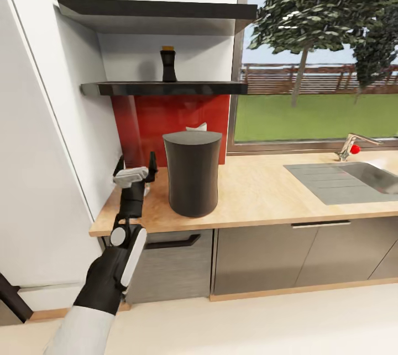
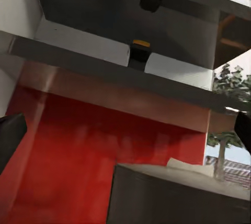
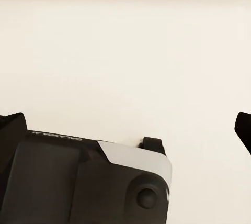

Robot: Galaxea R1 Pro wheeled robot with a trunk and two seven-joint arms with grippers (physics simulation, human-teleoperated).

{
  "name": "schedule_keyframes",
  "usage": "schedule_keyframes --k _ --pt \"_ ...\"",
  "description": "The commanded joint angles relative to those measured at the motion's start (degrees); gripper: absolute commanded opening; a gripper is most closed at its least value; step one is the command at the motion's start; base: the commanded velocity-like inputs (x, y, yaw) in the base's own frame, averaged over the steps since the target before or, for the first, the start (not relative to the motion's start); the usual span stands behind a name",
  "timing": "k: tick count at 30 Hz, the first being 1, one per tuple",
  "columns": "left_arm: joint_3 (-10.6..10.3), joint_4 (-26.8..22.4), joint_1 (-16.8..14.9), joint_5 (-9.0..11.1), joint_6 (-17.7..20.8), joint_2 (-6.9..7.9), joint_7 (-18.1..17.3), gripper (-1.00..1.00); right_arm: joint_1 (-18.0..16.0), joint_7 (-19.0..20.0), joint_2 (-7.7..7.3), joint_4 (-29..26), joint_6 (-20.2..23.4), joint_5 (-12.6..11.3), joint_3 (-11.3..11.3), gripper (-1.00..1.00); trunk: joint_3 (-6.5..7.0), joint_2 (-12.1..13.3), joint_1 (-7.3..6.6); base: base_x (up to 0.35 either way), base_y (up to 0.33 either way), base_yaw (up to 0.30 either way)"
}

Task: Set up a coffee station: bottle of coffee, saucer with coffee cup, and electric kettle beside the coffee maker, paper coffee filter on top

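Left gripper hangs empty at lower left, fingers spread, beside the coffee maker. Bottle of coffee sits upper centre on the kitchen shelf. Risk: rising arm clips the shelf edge or topples the bottle. Right gripper also spread.

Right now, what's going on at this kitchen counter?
The robot's left gripper is raised, open and empty, over the pale beige wood-look countertop, left of the tall dark grey tapered coffee maker. The small dark bottle of coffee stands on the lower dark grey kitchen shelf, above the gripper and not yet fetched. Something white peeks from behind the coffee maker. The right gripper's fingers are spread over pale floor.
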Motion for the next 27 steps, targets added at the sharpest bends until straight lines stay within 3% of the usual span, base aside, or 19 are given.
schedule_keyframes --k 1,5,9,12,13,14,16,17,19,20,23,27 --pt "-0.1 0.0 -0.9 0.5 0.8 -0.02 0.4 1.00 -0.1 0.2 0.01 0.1 -0.3 -0.6 0.4 1.00 -0.14 -0.1 0.03 0.000 0.000 0.000" --pt "-0.2 -0.2 -6.0 0.5 5.7 -0.28 2.0 1.00 -0.1 0.2 0.06 0.1 -0.3 -0.6 0.5 1.00 -0.14 -0.1 0.03 0.000 0.000 0.000" --pt "-1.8 -0.2 -13.2 0.5 12.8 -0.86 5.5 1.00 -0.1 0.2 0.07 0.1 -0.3 -0.6 0.4 1.00 -0.14 -0.1 0.03 0.000 0.000 0.000" --pt "-3.9 0.6 -21.4 0.5 19.5 -1.03 8.9 1.00 -0.1 0.1 0.07 -0.1 -0.3 -0.7 0.4 1.00 -0.14 -0.1 0.03 0.000 0.000 0.000" --pt "-4.0 0.8 -22.3 0.5 20.0 -1.06 9.2 1.00 -0.1 0.1 0.07 -0.1 -0.3 -0.7 0.4 1.00 -0.14 -0.1 0.03 0.000 0.000 0.000" --pt "-4.4 2.6 -25.9 0.6 22.6 -1.21 10.4 1.00 -0.1 0.1 0.07 -0.1 -0.3 -0.6 0.4 1.00 -0.14 -0.1 0.03 0.000 0.000 0.000" --pt "-4.7 4.8 -28.7 0.6 24.3 -1.28 11.0 1.00 -0.1 0.1 0.01 0.0 -0.2 -0.6 0.4 1.00 -0.14 -0.1 0.03 0.000 0.000 0.000" --pt "-4.8 9.4 -33.0 0.6 26.3 -1.26 11.4 1.00 -0.1 0.1 -0.64 0.1 -0.2 -0.5 0.4 1.00 -0.14 -0.1 0.03 0.000 0.000 0.000" --pt "-4.8 13.1 -36.4 0.6 27.7 -1.22 11.5 1.00 -0.1 0.1 -1.43 0.2 -0.2 -0.5 0.5 1.00 -0.14 -0.1 0.03 0.000 0.000 0.000" --pt "-4.8 17.1 -39.9 0.6 29.9 -1.20 11.6 1.00 -0.1 0.2 -1.86 0.4 -0.1 -0.5 0.5 1.00 -0.14 -0.1 0.03 0.000 0.000 0.000" --pt "-4.7 26.7 -48.9 0.7 35.7 -1.19 11.7 1.00 -0.1 0.2 -1.97 1.6 0.0 -0.6 0.5 1.00 -0.14 -0.1 0.03 0.000 0.000 0.000" --pt "-4.7 37.9 -59.2 0.8 38.7 -0.84 11.6 1.00 -0.1 0.3 -2.34 2.0 0.3 -0.8 0.2 1.00 -0.14 -0.1 0.03 0.000 0.000 0.000"
